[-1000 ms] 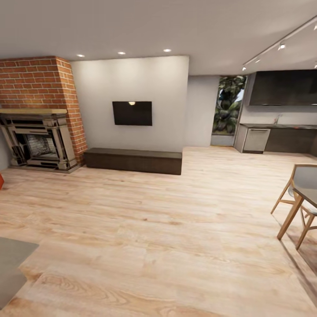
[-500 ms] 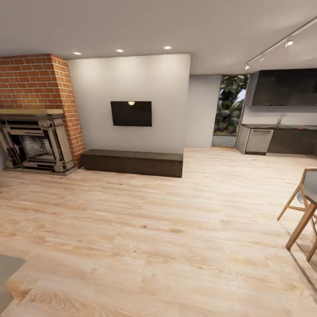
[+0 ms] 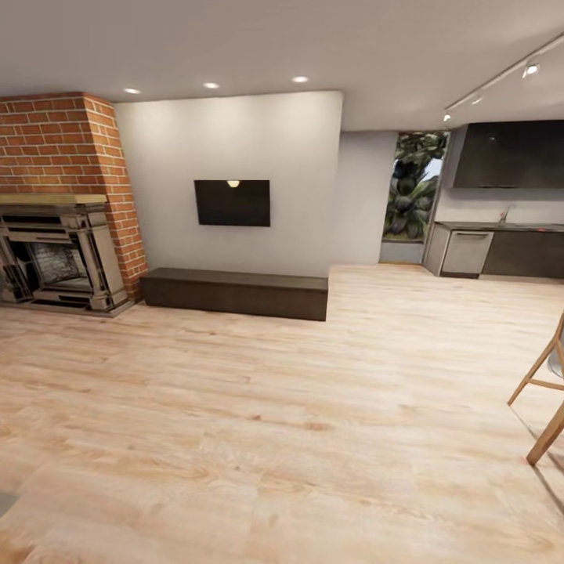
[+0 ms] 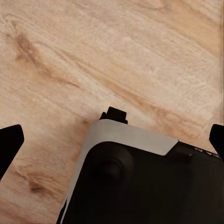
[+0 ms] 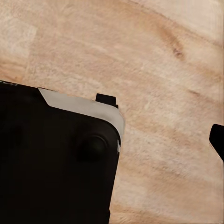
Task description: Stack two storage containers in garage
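Across the far left of the head view stands the red brick fireplace [image 3: 59, 204] with its pale mantel, and to its right the black wall-mounted television [image 3: 232, 203] hangs above the long dark low cabinet [image 3: 235, 291], which marks this as the living room. Light wood-plank flooring [image 3: 258, 423] stretches bare from there to the near edge. A dark kitchen counter [image 3: 501, 251] lies far right, and pale wooden chair legs [image 3: 544, 399] cut in at the right edge. No red-orange storage container can be made out among these things, so the robot is probably travelling or searching. Both wrist views look straight down at planks past the robot's dark base, suggesting arms hung low for driving. The left pincer [image 4: 112, 140] stands wide with nothing between its tips. The right pincer [image 5: 217, 140] shows one dark tip; I cannot tell its spread.
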You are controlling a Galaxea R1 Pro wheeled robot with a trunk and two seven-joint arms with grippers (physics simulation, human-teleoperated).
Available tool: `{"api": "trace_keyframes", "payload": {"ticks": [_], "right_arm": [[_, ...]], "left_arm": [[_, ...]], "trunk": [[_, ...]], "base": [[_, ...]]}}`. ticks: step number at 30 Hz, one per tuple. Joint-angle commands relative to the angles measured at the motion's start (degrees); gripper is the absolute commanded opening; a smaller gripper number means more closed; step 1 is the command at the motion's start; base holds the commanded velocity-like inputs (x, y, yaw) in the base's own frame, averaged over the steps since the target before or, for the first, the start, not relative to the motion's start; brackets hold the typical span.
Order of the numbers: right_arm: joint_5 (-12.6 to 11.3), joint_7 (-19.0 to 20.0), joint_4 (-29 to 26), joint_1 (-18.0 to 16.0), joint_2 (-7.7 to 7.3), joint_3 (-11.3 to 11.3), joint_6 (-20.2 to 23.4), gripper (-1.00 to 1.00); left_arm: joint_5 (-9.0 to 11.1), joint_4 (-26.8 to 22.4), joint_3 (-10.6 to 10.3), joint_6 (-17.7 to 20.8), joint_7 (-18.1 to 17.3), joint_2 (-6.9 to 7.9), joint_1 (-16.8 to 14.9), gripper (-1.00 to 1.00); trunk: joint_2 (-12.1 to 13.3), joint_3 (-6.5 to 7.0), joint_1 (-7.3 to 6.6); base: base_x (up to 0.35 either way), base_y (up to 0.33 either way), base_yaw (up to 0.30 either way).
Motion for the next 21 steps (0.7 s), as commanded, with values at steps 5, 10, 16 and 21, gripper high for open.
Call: {"api": "trace_keyframes", "payload": {"ticks": [5,10,16,21], "right_arm": [[-0.17,-0.13,0.16,-0.07,-0.02,0.47,-0.43,1.0],[-0.29,-0.11,0.16,-0.07,-0.05,0.47,-0.45,1.0],[-0.18,-0.14,0.16,-0.07,-0.11,0.47,-0.45,1.0],[-0.23,-0.14,0.16,-0.07,-0.04,0.47,-0.45,1.0]], "left_arm": [[0.44,0.03,-0.49,-0.14,0.14,0.0,-0.04,1.0],[0.47,0.03,-0.49,-0.15,0.14,0.03,-0.04,1.0],[0.52,0.03,-0.49,-0.15,0.14,0.04,-0.04,1.0],[0.53,0.03,-0.49,-0.15,0.14,0.03,-0.04,1.0]], "trunk": [[-0.04,-0.07,0.04],[-0.04,-0.07,0.04],[-0.04,-0.07,0.04],[-0.04,-0.07,0.04]], "base": [[0.322,0.0,0.208],[0.322,0.0,0.26],[0.322,0.0,0.268],[0.322,0.0,0.269]]}}
